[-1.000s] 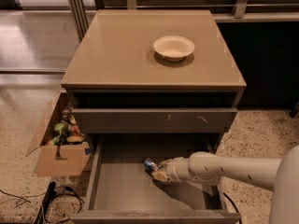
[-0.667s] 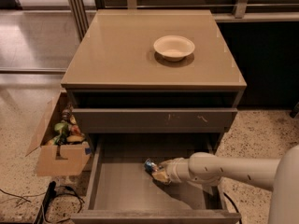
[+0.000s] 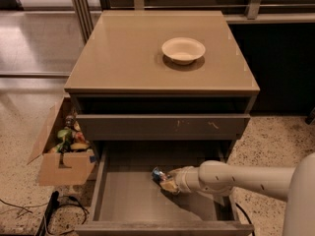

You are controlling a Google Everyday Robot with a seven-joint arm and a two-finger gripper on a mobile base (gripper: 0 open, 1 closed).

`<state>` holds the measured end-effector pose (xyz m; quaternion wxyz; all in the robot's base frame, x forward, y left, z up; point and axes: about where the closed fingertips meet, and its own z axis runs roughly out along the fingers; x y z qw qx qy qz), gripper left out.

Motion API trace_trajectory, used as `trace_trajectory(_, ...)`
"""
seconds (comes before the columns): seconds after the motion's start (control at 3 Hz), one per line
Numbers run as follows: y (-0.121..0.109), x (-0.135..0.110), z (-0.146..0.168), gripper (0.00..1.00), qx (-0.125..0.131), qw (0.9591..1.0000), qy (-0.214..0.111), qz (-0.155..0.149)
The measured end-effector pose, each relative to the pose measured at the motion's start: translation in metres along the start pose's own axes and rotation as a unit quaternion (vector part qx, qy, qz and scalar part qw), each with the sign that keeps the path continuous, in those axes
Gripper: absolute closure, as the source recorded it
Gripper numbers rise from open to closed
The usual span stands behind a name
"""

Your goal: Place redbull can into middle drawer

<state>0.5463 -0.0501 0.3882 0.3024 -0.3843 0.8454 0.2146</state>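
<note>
- The middle drawer (image 3: 127, 200) is seen pulled out at the bottom of the cabinet, with its flat bottom exposed.
- The arm (image 3: 241, 179) is reached in from the right, over the drawer's right side wall.
- The hand (image 3: 169, 182) is located inside the drawer, near the centre and toward the back.
- The redbull can (image 3: 158, 174) is seen at the tip of the hand, touching it, inside the middle drawer, over the bottom.
- The can appears tilted; whether it rests on the drawer bottom cannot be told.
- Whether the hand is clenched on the can or released cannot be told.
- Above the open drawer, a shut drawer front (image 3: 147, 127) with pale scratches is seen.
- A dark open gap is seen between that front and the tabletop (image 3: 118, 53).
- A cream bowl (image 3: 183, 49) is set upright on the tabletop, toward the right.
- A cardboard box (image 3: 63, 170) with mixed items is placed on the floor just left of the cabinet.
- A dark cable (image 3: 51, 208) is seen on the speckled floor in front of the box.
</note>
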Motion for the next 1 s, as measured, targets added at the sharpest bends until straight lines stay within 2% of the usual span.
trace_trajectory(0.33,0.0000,0.0000,0.0000,0.15,0.000,1.0000,0.000,0.000)
trace_trajectory(0.67,0.0000,0.0000,0.0000,0.00,0.000,1.0000,0.000,0.000)
trace_trajectory(1.0,0.0001,0.0000,0.0001,0.00,0.000,1.0000,0.000,0.000)
